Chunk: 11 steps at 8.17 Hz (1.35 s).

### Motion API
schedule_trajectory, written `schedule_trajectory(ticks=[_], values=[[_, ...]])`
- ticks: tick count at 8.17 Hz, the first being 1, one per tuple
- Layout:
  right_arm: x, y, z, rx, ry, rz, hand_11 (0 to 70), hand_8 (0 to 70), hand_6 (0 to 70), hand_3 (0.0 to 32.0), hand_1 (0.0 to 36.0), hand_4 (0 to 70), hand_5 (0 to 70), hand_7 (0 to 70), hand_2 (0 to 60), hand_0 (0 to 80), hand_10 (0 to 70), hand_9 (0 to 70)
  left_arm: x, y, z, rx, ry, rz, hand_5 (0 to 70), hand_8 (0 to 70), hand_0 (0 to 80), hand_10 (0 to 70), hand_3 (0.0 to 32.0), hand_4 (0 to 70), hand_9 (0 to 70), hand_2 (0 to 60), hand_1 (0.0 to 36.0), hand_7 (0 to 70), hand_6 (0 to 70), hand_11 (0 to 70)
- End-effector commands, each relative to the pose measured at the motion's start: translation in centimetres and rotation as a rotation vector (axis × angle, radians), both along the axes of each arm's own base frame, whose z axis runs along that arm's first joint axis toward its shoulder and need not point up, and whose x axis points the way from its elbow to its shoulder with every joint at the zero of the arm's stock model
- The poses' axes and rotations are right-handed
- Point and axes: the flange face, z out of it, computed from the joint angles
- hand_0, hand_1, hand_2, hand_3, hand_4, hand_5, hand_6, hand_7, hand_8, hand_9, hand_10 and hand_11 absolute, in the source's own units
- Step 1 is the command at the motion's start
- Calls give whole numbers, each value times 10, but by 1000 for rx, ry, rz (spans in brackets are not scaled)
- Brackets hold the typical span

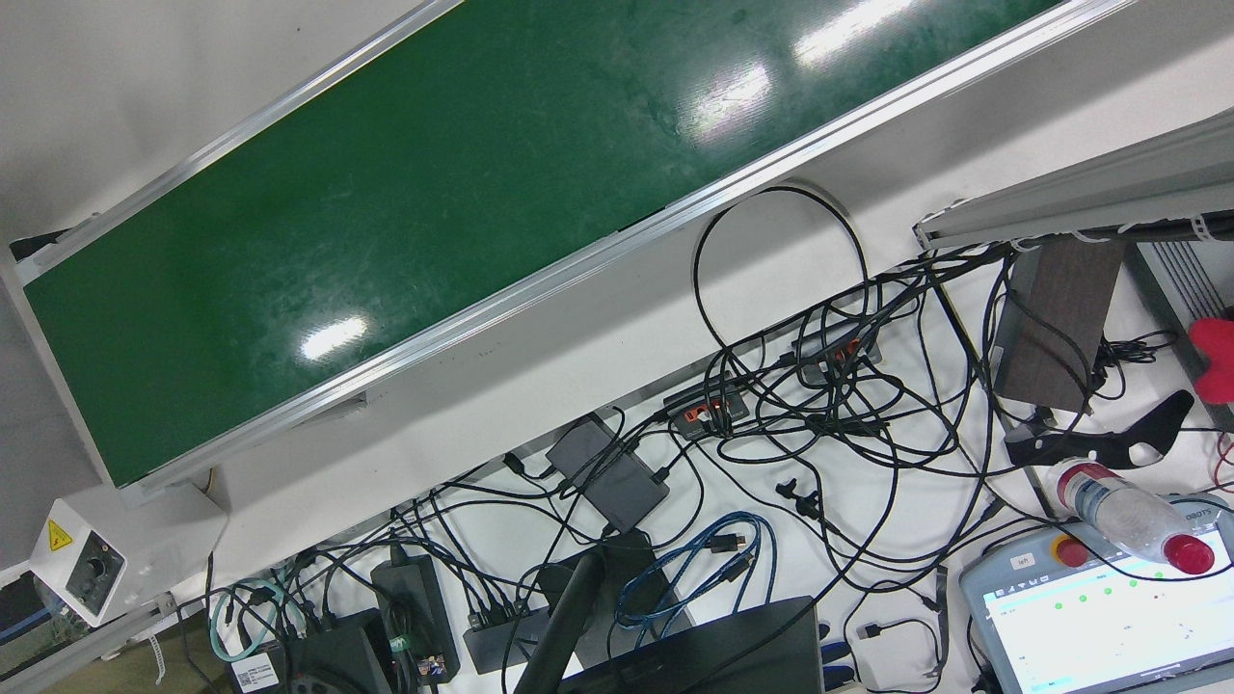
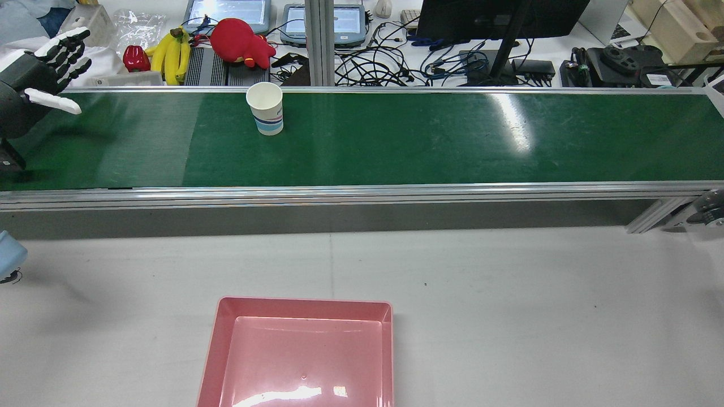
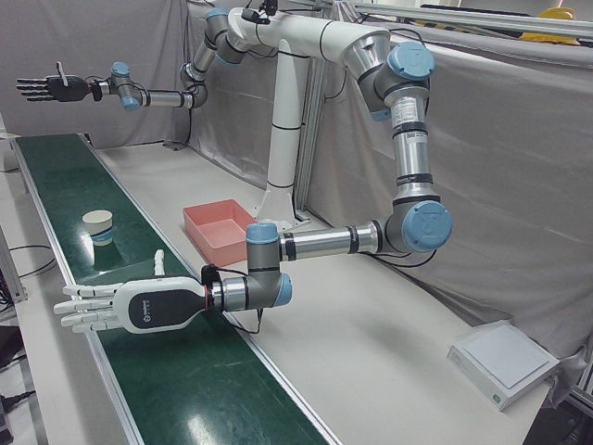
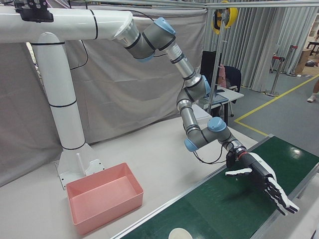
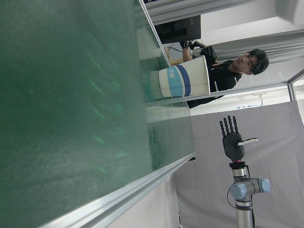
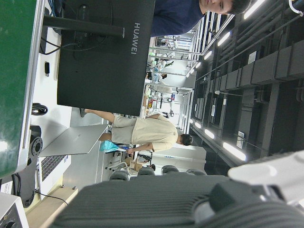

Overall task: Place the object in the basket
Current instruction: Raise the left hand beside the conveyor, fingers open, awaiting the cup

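A white paper cup with a blue band (image 2: 264, 108) stands upright on the green conveyor belt (image 2: 452, 141). It also shows in the left-front view (image 3: 97, 225), the right-front view (image 4: 180, 233) and the left hand view (image 5: 183, 81). The pink basket (image 2: 302, 301) sits on the grey table before the belt, and is empty (image 3: 208, 246) (image 4: 109, 214). My left hand (image 2: 42, 68) hovers open over the belt's left end, well left of the cup (image 3: 125, 306) (image 4: 259, 181). My right hand (image 3: 51, 88) is open and raised at the far right end (image 5: 232, 145).
Bananas (image 2: 169, 51), a red plush toy (image 2: 240, 39), tablets, a monitor and tangled cables (image 1: 819, 414) lie on the desk beyond the belt. A white box (image 3: 505, 362) sits on the table's left end. A person (image 5: 237, 66) is behind the belt.
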Motion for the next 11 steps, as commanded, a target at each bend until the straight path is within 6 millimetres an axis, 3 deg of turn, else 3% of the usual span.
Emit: schedule_trajectory(ticks=[1,2,4,6,9,11], values=[[0,0,0,0,0,0,0,0,0,0,0,0,0,0,0,0,0,0,1,2,4,-6,-23,-4,156,0,582,31,0,41,0,0,97,0,6,66],[0,0,0,0,0,0,0,0,0,0,0,0,0,0,0,0,0,0,11,4,3,-11,-38,8,150,0,587,29,0,31,0,0,100,0,4,63],[0,0,0,0,0,0,0,0,0,0,0,0,0,0,0,0,0,0,12,5,4,-13,-39,10,137,0,596,31,0,13,0,0,115,0,3,68],[0,0,0,0,0,0,0,0,0,0,0,0,0,0,0,0,0,0,10,3,0,-7,-30,7,124,0,670,32,0,0,0,0,178,0,4,76],[0,0,0,0,0,0,0,0,0,0,0,0,0,0,0,0,0,0,8,3,-3,-4,-24,6,124,0,645,30,0,0,0,0,142,0,2,71],[0,0,0,0,0,0,0,0,0,0,0,0,0,0,0,0,0,0,6,2,-5,-1,-19,4,121,0,702,30,0,0,0,0,152,0,2,73]])
